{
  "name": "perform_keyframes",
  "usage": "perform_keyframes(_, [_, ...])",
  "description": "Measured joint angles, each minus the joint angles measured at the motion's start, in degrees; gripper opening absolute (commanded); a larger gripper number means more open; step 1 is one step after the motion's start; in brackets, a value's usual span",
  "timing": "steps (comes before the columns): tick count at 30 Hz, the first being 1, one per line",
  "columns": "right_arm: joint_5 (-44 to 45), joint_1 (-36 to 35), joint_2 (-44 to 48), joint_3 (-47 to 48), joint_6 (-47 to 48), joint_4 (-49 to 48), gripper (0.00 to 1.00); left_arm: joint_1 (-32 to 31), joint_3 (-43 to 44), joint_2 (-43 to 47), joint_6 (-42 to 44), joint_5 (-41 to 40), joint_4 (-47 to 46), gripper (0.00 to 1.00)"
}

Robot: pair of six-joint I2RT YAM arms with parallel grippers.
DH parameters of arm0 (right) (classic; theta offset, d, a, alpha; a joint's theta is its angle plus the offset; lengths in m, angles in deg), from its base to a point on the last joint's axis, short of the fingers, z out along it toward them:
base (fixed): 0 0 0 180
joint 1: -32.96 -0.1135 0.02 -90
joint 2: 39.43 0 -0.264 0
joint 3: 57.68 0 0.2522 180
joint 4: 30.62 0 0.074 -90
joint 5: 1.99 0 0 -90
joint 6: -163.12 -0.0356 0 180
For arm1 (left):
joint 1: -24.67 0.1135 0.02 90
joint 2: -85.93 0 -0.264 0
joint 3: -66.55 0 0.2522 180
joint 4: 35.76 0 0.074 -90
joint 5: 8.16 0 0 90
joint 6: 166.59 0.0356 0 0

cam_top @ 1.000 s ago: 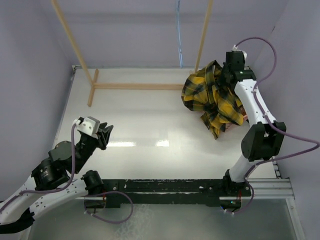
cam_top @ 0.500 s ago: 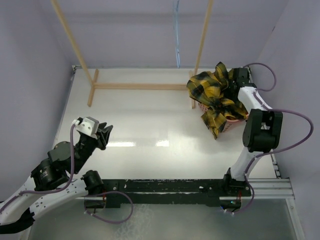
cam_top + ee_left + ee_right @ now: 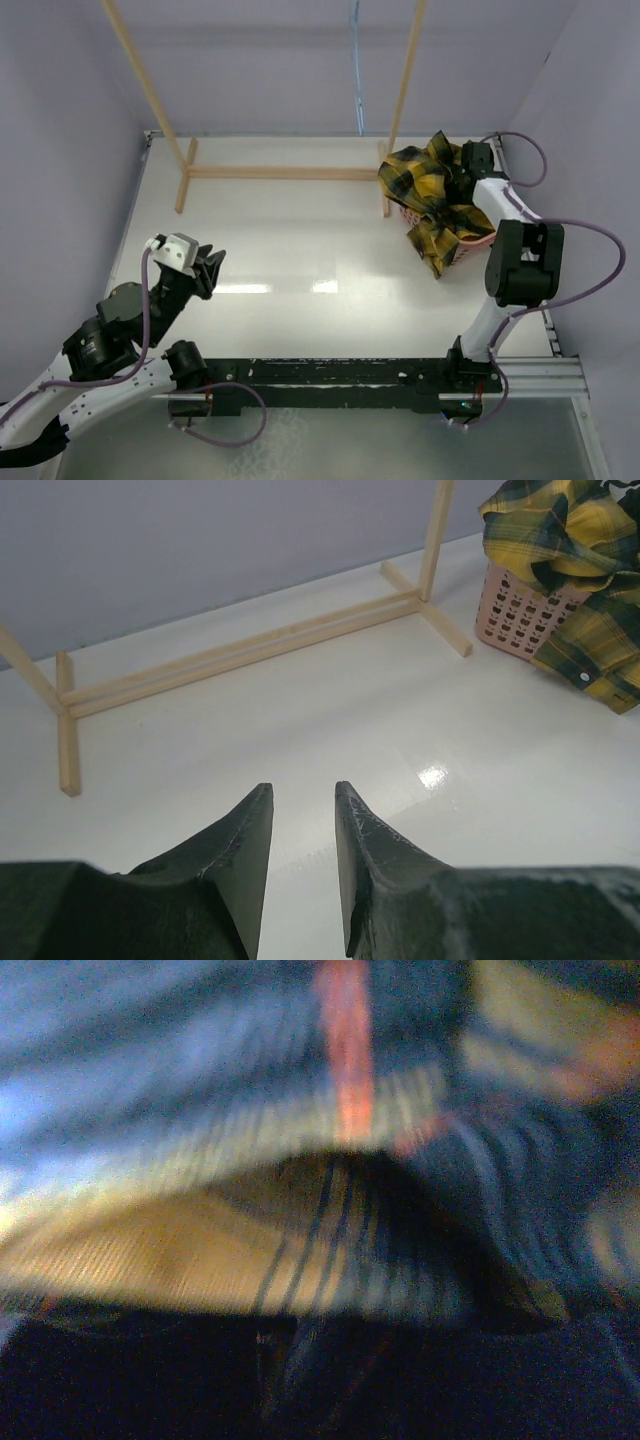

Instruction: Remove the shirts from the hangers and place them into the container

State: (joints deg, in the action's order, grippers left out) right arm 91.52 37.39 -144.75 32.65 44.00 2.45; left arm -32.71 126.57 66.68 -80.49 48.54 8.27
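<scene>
Atop the basket [image 3: 515,615], shirt [image 3: 428,183] buries right fingers [image 3: 463,176], grip unclear; left fingers [image 3: 245,850] apart, empty.

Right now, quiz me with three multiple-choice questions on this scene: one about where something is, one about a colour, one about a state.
1. Where is the plaid shirt?
A. spread flat mid-table
B. heaped on the basket at the table's far right
C. at the near left corner

2. What colour is the basket?
A. blue
B. green
C. pink

3. How are the left fingers?
A. apart, holding nothing
B. clamped on the shirt
C. clamped on the basket's rim

Answers:
1. B: the cloth piles over the basket's rim there, with one part hanging outside it.
2. C: its lattice wall shows pink in the left wrist view.
3. A: a bare gap shows between them, above the table.
</scene>
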Motion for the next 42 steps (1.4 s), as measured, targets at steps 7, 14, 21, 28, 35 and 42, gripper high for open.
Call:
perform_keyframes(7, [1.95, 0.13, 13.33, 3.63, 0.24, 6.19, 0.68, 0.0, 0.0, -0.09, 0.0, -0.24, 0.04, 0.36])
perform_keyframes(14, [1.36, 0.13, 27.12, 11.06, 2.64, 6.03, 0.63, 0.0, 0.0, -0.09, 0.0, -0.42, 0.04, 0.36])
perform_keyframes(21, [-4.46, -3.15, 28.74, 12.15, 7.15, 9.92, 0.63, 0.0, 0.0, -0.07, 0.0, -0.42, 0.04, 0.36])
perform_keyframes(28, [-16.7, -4.09, 24.85, 7.8, 8.94, 9.92, 0.27, 0.02, 0.0, -0.07, -0.02, -0.44, 0.07, 0.36])
perform_keyframes(35, [-21.97, -4.39, 19.78, 4.59, 8.37, 7.37, 0.0, 0.11, 0.0, -0.07, 0.0, -0.66, 0.13, 0.36])
perform_keyframes(42, [-12.96, -4.37, 14.8, 4.15, 6.71, 7.82, 0.0, 0.11, 0.0, -0.07, -0.02, -1.05, 0.28, 0.36])
